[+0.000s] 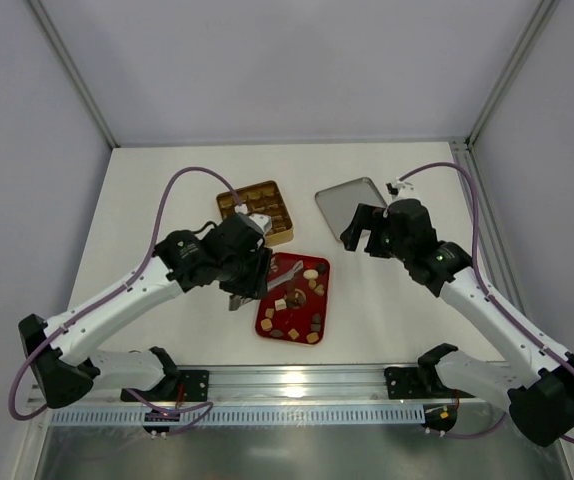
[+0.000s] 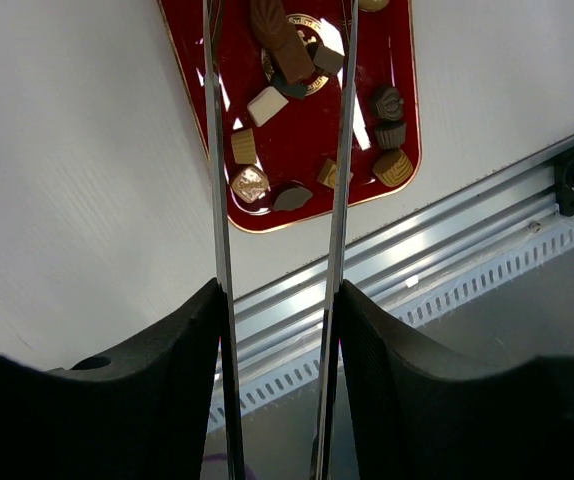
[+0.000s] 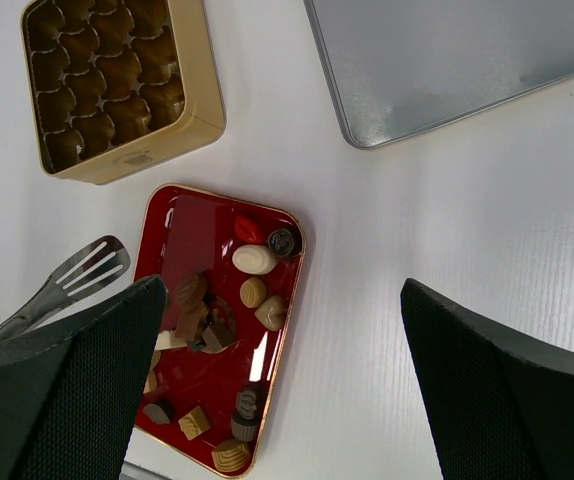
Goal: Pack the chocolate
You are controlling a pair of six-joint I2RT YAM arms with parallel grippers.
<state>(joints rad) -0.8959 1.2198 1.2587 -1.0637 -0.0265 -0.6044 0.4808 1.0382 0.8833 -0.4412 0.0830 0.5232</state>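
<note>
The chocolate [image 1: 312, 285] is several small brown, tan and cream pieces lying loose on a red tray [image 1: 267, 325]. It also shows in the left wrist view [image 2: 267, 105] and the right wrist view [image 3: 255, 260]. My left gripper [image 1: 250, 268] holds metal tongs [image 1: 281, 274], whose two arms [image 2: 219, 200] stand apart above the tray [image 2: 302, 150]. My right gripper [image 1: 364, 229] is open and empty, hovering right of the tray [image 3: 182, 235], its jaws wide apart [image 3: 282, 292]. The tongs' slotted tip [image 3: 82, 272] shows over the tray.
A gold box [image 1: 257, 212] with empty grid compartments stands behind the tray, also in the right wrist view [image 3: 117, 85]. A silver lid [image 1: 352, 205] lies to its right [image 3: 457, 60]. A metal rail [image 2: 447, 240] runs along the near table edge.
</note>
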